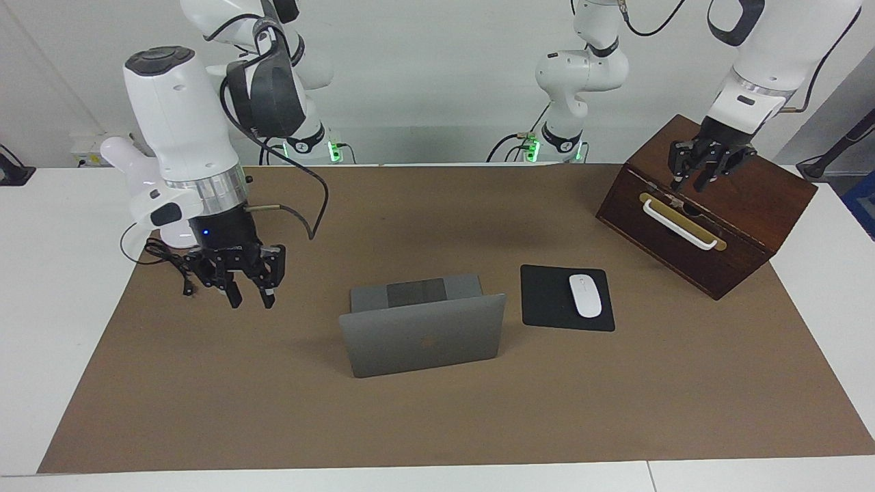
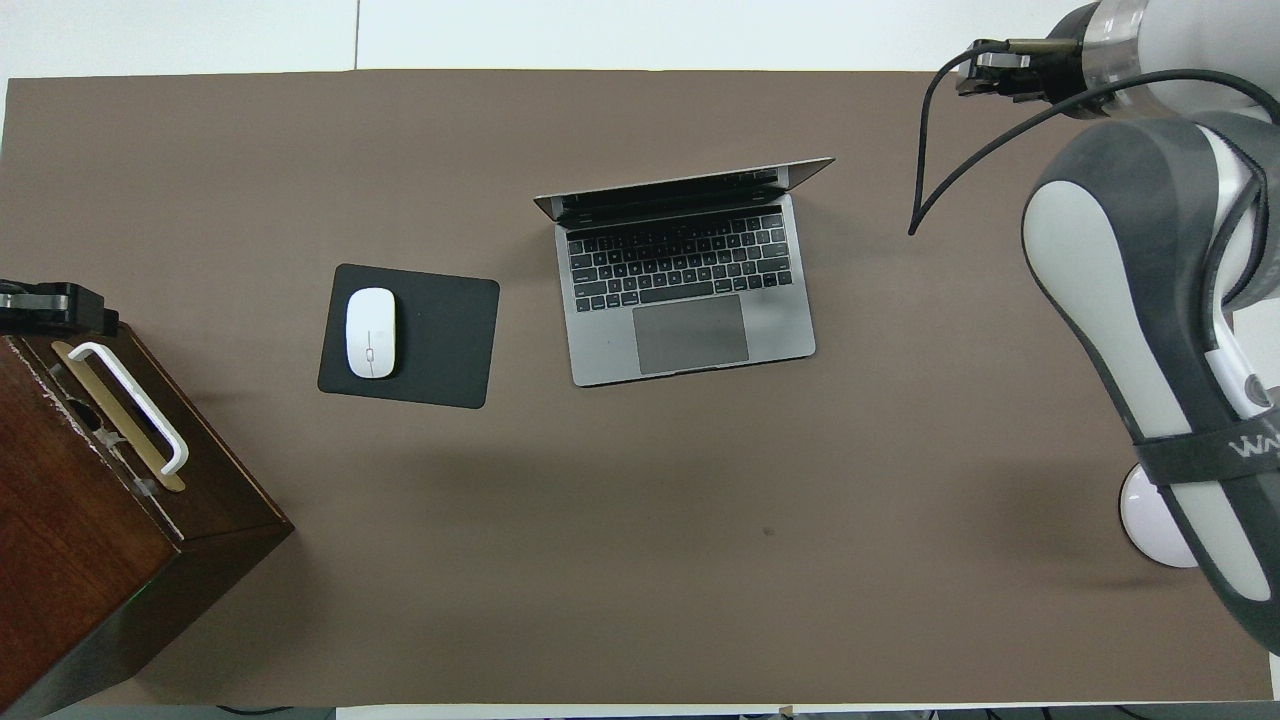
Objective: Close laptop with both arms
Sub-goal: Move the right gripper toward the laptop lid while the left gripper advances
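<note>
The silver-grey laptop stands open in the middle of the brown mat, its lid nearly upright with the apple logo facing away from the robots. Its keyboard faces the robots. My right gripper hangs open and empty above the mat, beside the laptop toward the right arm's end of the table, well apart from it. In the overhead view the right gripper sits at the upper edge. My left gripper is open and empty over the top of the wooden box, away from the laptop; it also shows in the overhead view.
A black mouse pad with a white mouse lies beside the laptop toward the left arm's end. A dark wooden box with a white handle stands at that end. The brown mat covers the white table.
</note>
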